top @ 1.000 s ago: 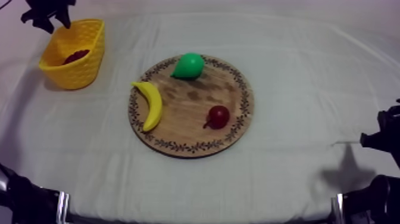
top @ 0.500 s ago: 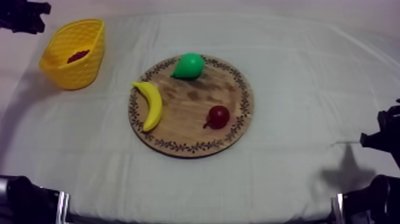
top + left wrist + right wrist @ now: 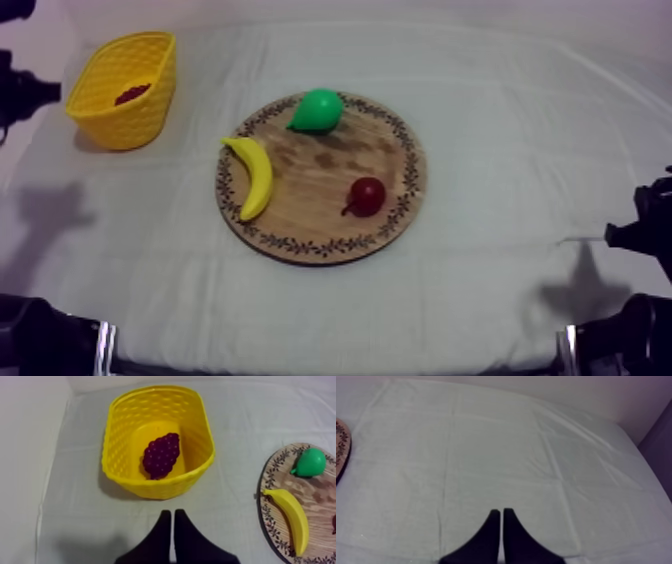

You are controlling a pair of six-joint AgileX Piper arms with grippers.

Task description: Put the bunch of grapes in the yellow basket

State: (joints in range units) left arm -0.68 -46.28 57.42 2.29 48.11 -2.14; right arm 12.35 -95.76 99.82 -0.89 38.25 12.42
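The dark purple bunch of grapes (image 3: 161,456) lies inside the yellow basket (image 3: 155,488), which stands at the table's back left (image 3: 120,125); the grapes (image 3: 131,94) show over its rim. My left gripper (image 3: 172,512) is shut on nothing, its fingers together in a narrow wedge, a little short of the basket's near wall. From above it sits at the far left edge (image 3: 30,93), left of the basket. My right gripper (image 3: 501,511) is shut over bare cloth, low at the right side (image 3: 625,232). The round wooden board (image 3: 310,200) lies mid-table.
On the board lie a yellow banana (image 3: 255,177) at its left rim, a green pear (image 3: 318,109) at its back and a small red fruit (image 3: 367,195) right of centre. The board's edge (image 3: 340,446) lies far off beside my right gripper.
My left arm has drawn back from above the basket, moving left and toward the table's front. The grapes stay in the basket. The right arm has not moved.
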